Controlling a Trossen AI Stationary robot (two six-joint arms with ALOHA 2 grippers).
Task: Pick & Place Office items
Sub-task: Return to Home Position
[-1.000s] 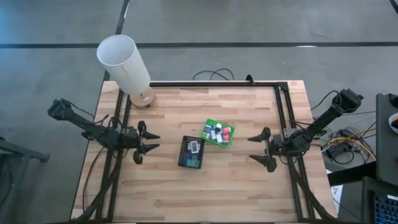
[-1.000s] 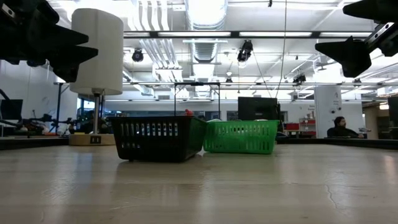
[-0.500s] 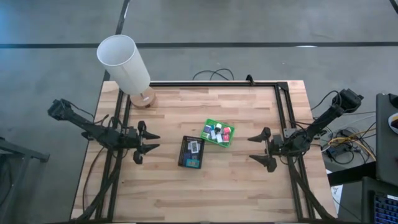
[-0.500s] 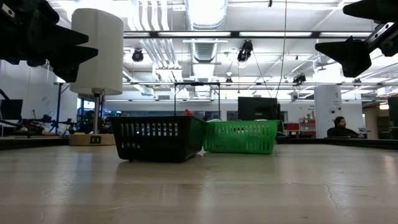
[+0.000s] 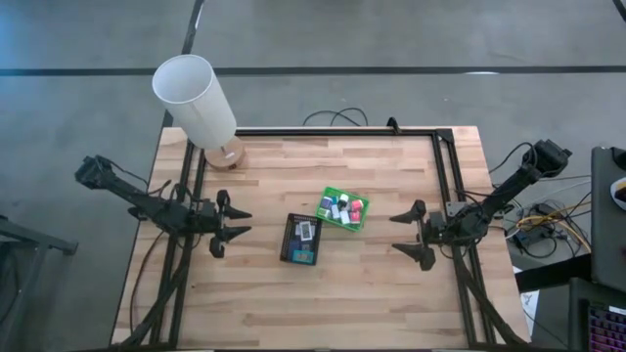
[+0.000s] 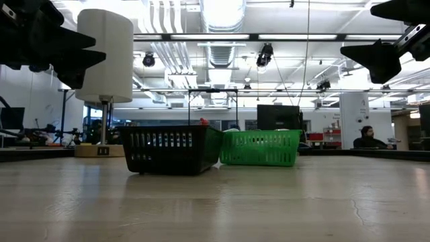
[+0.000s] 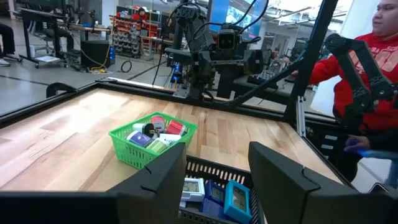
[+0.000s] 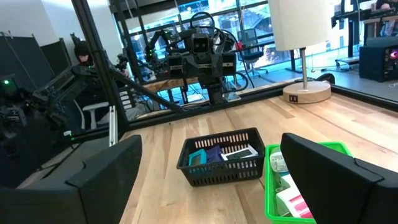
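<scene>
Two small baskets stand side by side at the table's middle: a black one (image 5: 301, 240) and a bright green one (image 5: 344, 208). The office items lie inside them: teal, dark-blue and white pieces (image 7: 214, 191) in the black basket, white, pink and dark ones (image 5: 345, 207) in the green. My left gripper (image 5: 245, 223) hovers level to the left of the black basket, open, with nothing between its fingers. My right gripper (image 5: 395, 235) hovers level to the right of the green basket, open wide and holding nothing. Both sit above the tabletop and point at the baskets.
A tall white lamp (image 5: 196, 96) on a round wooden base (image 5: 227, 154) stands at the far left corner. A black frame (image 5: 337, 131) runs along the table's far and side edges. A person in red (image 7: 367, 68) stands beyond the table's right side. Bare wood lies toward the near edge.
</scene>
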